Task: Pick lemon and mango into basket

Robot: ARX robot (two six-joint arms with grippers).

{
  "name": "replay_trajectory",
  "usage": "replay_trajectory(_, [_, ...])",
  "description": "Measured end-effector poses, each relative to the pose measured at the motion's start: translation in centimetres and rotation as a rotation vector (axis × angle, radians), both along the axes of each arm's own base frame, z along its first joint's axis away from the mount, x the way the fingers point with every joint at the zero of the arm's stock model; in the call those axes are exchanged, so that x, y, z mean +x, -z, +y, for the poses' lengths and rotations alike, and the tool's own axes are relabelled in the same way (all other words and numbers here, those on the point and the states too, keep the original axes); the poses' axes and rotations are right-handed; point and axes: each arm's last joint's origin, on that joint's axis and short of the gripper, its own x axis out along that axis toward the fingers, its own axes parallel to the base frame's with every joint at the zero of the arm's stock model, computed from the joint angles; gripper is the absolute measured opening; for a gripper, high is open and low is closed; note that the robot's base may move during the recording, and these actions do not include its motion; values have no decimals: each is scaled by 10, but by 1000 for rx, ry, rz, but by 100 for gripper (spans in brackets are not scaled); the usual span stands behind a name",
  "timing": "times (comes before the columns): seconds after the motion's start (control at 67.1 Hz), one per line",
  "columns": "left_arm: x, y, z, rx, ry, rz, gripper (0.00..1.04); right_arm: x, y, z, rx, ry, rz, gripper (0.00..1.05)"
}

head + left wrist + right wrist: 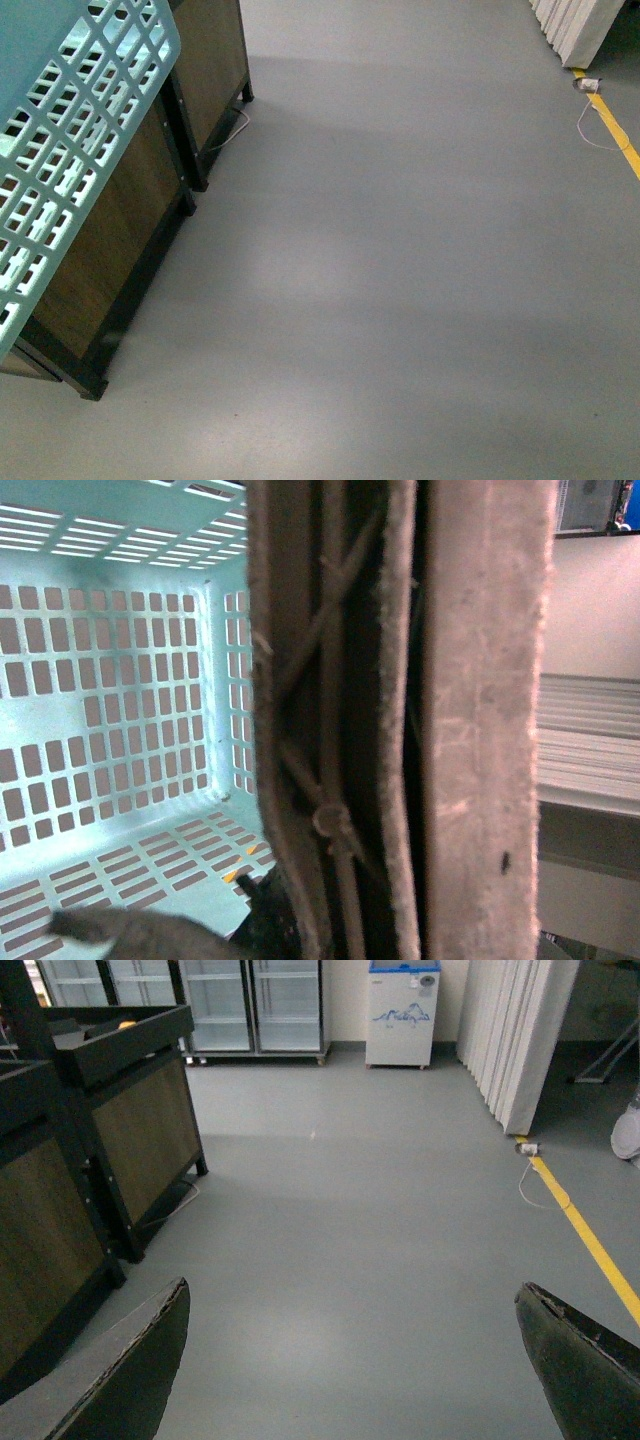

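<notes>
The light teal basket (70, 150) hangs tilted at the upper left of the front view, in front of a wooden stand. In the left wrist view I look down into its slotted inside (120, 680), which holds no fruit. Its brown ribbed handles (400, 720) fill the middle of that view, and my left gripper (330, 920) is shut on them. My right gripper (355, 1360) is open over bare grey floor, with its dark fingertips (130, 1380) far apart. The lemon and the mango are out of view.
Dark wooden display stands (120, 230) line the left side, and something small and orange shows in a far bin (127, 1025). Glass-door fridges (250, 1000) and a white freezer (403, 1010) stand at the back. White panels (520, 1040) and a yellow floor line (590, 1240) run along the right.
</notes>
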Motion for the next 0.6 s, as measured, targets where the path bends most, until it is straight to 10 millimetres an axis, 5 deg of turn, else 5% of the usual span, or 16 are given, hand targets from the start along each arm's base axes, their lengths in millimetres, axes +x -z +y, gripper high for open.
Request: replay_trajectory(0.596, [0,0,0,0,0,0,14,0,0,0,0,1,0,96])
